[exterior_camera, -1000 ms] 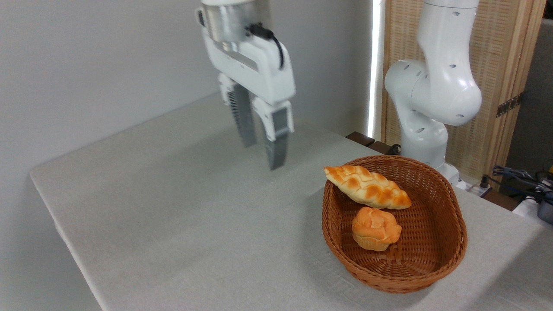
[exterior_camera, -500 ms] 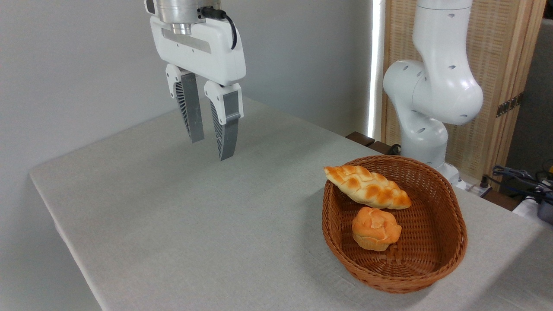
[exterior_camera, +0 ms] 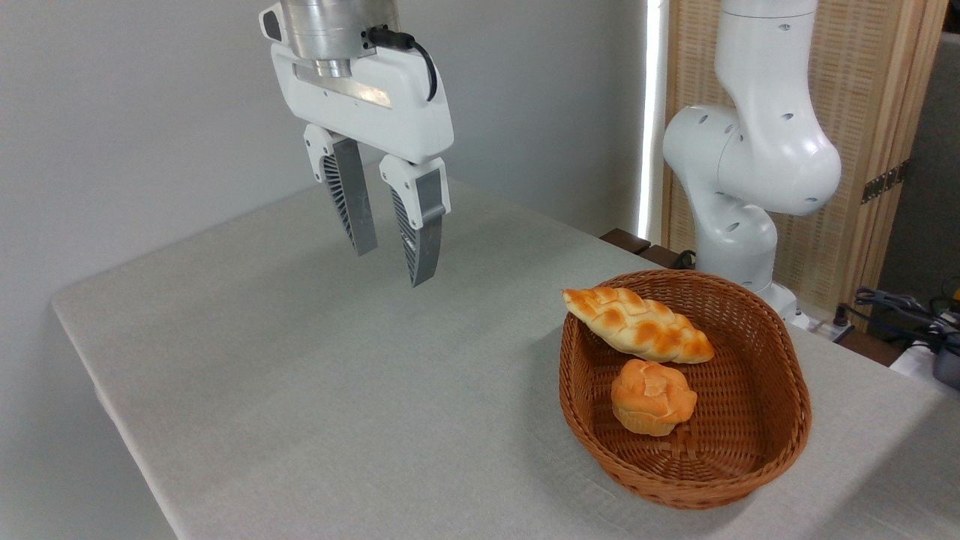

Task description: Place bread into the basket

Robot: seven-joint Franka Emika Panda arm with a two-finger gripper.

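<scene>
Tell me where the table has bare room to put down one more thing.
The grey cloth table is bare left of the brown woven wicker basket, also under the open gripper. The basket is only partly filled: the round knotted bun and the long braided loaf.

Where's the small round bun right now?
The bun sits on the floor of the wicker basket at the picture's lower right, just in front of the braided loaf, which leans across the basket's far rim.
</scene>
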